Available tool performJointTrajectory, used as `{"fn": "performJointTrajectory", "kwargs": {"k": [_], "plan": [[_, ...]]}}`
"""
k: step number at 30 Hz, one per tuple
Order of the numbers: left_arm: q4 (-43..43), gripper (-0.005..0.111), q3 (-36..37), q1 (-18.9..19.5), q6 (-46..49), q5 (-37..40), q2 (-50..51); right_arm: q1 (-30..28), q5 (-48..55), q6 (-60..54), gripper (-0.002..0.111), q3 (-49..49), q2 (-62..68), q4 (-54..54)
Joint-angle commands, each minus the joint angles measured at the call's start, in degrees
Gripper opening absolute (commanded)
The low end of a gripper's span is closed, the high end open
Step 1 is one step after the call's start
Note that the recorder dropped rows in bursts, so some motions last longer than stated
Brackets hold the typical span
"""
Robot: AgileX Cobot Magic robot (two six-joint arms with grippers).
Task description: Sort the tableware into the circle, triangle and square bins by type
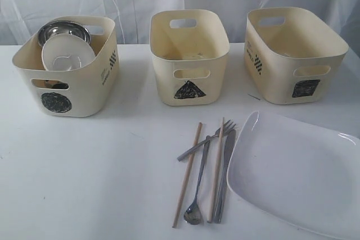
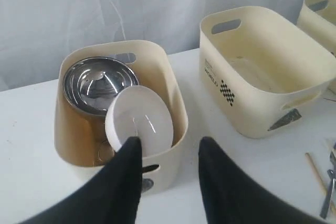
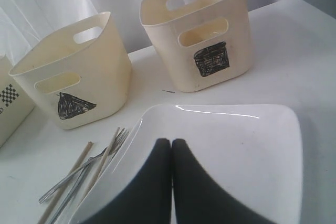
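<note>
- The right gripper (image 3: 171,148) is held up short of the large white square plate (image 1: 298,178). Its black fingers (image 3: 157,187) are pressed together with nothing between them. They do not touch the plate.
- That plate lies flat on the white table (image 1: 84,184), in front of the triangle bin (image 1: 169,82) and off to its right.
- Straight in front of the triangle bin, just beside the plate's left edge, the cutlery lies in a loose bunch.
  - The steel spoon (image 1: 199,184) and the knife (image 1: 225,178) point roughly toward that bin.
  - The fork (image 1: 205,143) lies slantwise across them, tines nearest the bin.
  - The two wooden chopsticks (image 1: 187,175) lie one at the left edge of the bunch and one between spoon and knife.
- The left gripper (image 2: 170,153) is high up and well back from the circle bin (image 1: 84,94), which stands well left of the triangle bin. Its fingers (image 2: 123,182) are spread apart and empty.
- Inside the circle bin the white bowl (image 1: 67,54) leans tilted, its hollow toward the front. The steel bowl (image 1: 64,28) sits behind and above it.
- The triangle bin stands in the middle of the row, upright.
- The square bin (image 1: 275,77) stands to the right of the triangle bin, apart from it and beyond the plate's far edge.
</note>
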Motion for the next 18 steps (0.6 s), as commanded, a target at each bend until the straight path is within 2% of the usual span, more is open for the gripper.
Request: {"fn": "performJointTrajectory", "kwargs": {"k": [1, 8, 13, 18], "plan": [[-1.28, 0.040, 8.03, 0.18, 0.07, 0.28, -10.84, 0.23, -0.49, 0.16, 0.000, 0.31, -0.26, -0.14], [-1.57, 0.036, 19.00, -0.69, 0.08, 1.43, -24.38, 0.23, -0.49, 0.16, 0.000, 0.31, -0.26, -0.14], [-7.55, 0.036, 19.89, -2.85, -1.46, 2.87, -30.27, 0.23, -0.49, 0.16, 0.000, 0.31, -0.26, -0.14], [-7.69, 0.036, 20.04, -2.85, -1.35, 10.17, -35.91, 0.23, -0.49, 0.16, 0.000, 0.31, -0.26, -0.14]]}}
